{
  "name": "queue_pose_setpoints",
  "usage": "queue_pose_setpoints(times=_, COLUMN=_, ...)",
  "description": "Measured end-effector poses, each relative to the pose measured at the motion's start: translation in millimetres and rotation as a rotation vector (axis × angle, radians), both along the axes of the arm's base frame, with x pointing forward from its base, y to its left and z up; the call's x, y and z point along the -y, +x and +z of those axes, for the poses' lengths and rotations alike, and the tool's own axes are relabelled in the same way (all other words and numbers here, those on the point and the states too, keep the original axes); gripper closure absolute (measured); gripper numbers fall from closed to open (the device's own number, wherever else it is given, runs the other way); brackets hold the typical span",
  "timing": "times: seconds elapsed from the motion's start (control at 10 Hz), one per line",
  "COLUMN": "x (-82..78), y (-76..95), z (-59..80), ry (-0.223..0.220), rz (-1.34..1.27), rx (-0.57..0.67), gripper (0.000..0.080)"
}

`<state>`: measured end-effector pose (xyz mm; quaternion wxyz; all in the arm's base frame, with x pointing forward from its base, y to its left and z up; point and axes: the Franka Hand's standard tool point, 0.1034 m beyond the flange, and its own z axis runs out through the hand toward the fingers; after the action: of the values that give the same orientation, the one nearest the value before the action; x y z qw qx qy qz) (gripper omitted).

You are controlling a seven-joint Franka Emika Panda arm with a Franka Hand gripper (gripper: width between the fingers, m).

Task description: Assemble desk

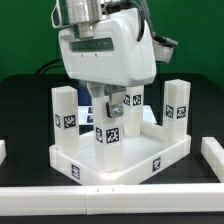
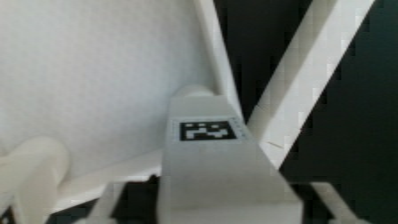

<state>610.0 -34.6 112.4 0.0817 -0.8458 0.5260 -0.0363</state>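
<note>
Seating a tagged leg (image 1: pixel 110 128) into the tabletop panel (image 1: pixel 120 160), which lies on the black surface (image 1: pixel 25 110) with three legs already upright. Claw (image 2: pixel 208 185) opening around that leg. Next, probably: releasing it, then gripping it again to twist.

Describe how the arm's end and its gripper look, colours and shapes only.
In the exterior view, the gripper hangs from a bulky, rounded white housing with a darker grey band across its front. Above it sits a grey metallic cylindrical wrist section. A dark cable loops beside the housing on the exterior view's right. The fingers look light grey and metallic; no markings are legible.
</note>
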Motion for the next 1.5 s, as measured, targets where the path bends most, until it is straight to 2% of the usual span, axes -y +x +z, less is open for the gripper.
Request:
queue_pose_setpoints(times=0.1, x=1.1, y=-0.1, z=-0.1, ry=-0.007, rz=0.043, rx=0.004, gripper=0.0298)
queue_pose_setpoints(times=0.2, x=3.0, y=-0.2, z=-0.8, ry=-0.028, rz=0.199, rx=0.017, gripper=0.0298)
queue_pose_setpoints(times=0.3, x=7.3, y=1.3, z=-1.4, ry=-0.047, rz=0.355, rx=0.029, gripper=0.0182)
queue_pose_setpoints(times=0.4, x=-0.1, y=-0.1, z=-2.6, ry=-0.059, rz=0.527, rx=0.031, gripper=0.0160)
queue_pose_setpoints(times=0.5, x=-6.4, y=-1.2, z=-3.0, ry=-0.067, rz=0.618, rx=0.039, gripper=0.0160)
queue_pose_setpoints(times=0.8, x=-2.4, y=-1.3, z=-3.1, ry=-0.104, rz=0.830, rx=0.057, gripper=0.0150)
queue_pose_setpoints(times=1.0, x=4.9, y=0.5, z=-0.4, ry=-0.183, rz=1.204, rx=0.071, gripper=0.0150)
queue_pose_setpoints(times=1.1, x=7.2, y=0.6, z=-0.3, ry=-0.197, rz=1.286, rx=0.074, gripper=0.0150)
queue_pose_setpoints(times=1.3, x=7.3, y=0.4, z=-0.7, ry=-0.196, rz=1.281, rx=0.073, gripper=0.0176)
queue_pose_setpoints(times=1.4, x=7.3, y=0.4, z=-0.7, ry=-0.194, rz=1.266, rx=0.072, gripper=0.0356)
queue_pose_setpoints(times=1.5, x=7.1, y=0.3, z=-0.9, ry=-0.185, rz=1.198, rx=0.066, gripper=0.0356)
